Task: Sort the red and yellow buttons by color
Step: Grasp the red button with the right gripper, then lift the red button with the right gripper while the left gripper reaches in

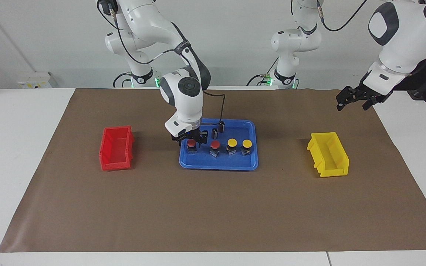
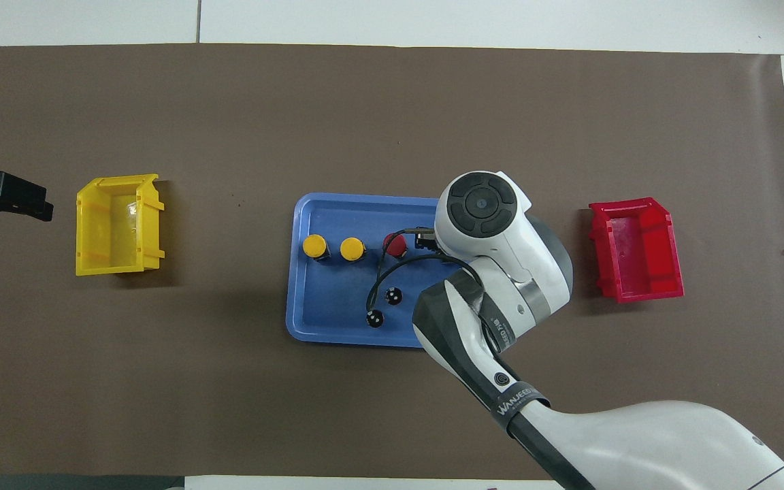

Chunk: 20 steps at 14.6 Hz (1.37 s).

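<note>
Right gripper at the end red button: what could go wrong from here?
1. The right gripper straddles the round red-capped button on a black base; gripping the domed cap could slip.
2. The neighbouring red button stands close beside it and could get knocked.
3. The shallow blue plastic tray might shift on lift.

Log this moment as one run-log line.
right hand: at end red button in blue tray | left hand: waiting, open | bins: empty
</note>
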{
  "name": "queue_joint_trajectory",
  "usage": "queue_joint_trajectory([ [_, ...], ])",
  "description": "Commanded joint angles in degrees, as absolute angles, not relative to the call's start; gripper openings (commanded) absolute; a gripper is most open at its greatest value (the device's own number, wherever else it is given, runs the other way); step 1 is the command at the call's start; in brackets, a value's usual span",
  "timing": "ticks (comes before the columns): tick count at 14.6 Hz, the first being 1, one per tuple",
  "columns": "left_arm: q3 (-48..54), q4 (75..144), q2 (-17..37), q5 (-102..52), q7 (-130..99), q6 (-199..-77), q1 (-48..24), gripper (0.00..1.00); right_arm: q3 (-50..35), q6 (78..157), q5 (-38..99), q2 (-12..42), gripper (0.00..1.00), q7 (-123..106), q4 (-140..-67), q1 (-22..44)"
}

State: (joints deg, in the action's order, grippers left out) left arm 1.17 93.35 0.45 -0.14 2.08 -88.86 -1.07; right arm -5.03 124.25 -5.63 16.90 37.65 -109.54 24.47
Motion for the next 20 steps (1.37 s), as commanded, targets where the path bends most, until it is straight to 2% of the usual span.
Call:
queue_joint_trajectory([
  [1,1.14,94.57,-0.88,-0.26,2.37,-88.33,-0.97,1.00,-5.10,125.77,-6.15,15.21,0.77,35.86,-111.53,24.43],
  [5,1.32,94.57,-0.97,-0.53,1.93,-88.24,-1.58,1.00,-5.19,125.77,-6.06,15.21,0.57,35.77,-111.53,24.43],
  [7,1.41,94.57,-0.97,-0.44,2.11,-88.24,-4.03,1.00,-5.27,125.86,-5.98,15.21,0.37,35.51,-111.53,24.43],
  [8,1.41,94.57,-0.97,-0.44,1.85,-88.33,-4.39,1.00,-5.27,125.86,-5.89,15.29,0.31,35.42,-111.36,24.43],
  [10,1.41,94.48,-0.88,-0.44,1.85,-88.16,-5.88,1.00,-5.27,125.51,-5.89,15.38,0.25,35.42,-110.57,24.43],
  [12,1.49,94.83,-0.88,-0.44,-4.61,-89.81,-7.20,1.00,-5.19,123.94,-5.80,15.38,0.25,34.37,-108.38,24.17],
  [14,1.58,98.50,-1.49,-0.44,-15.68,-97.69,-12.72,1.00,-5.10,118.86,-5.45,14.25,0.25,31.48,-104.70,22.77],
  [18,1.76,107.13,-0.27,-0.44,-30.90,-111.07,-22.74,1.00,-5.10,109.45,-5.45,6.26,0.25,18.41,-104.15,14.09],
  [20,1.76,109.59,3.24,-0.44,-35.05,-116.17,-26.44,0.90,-5.01,105.31,-5.45,3.44,0.25,12.51,-105.20,9.87],
])
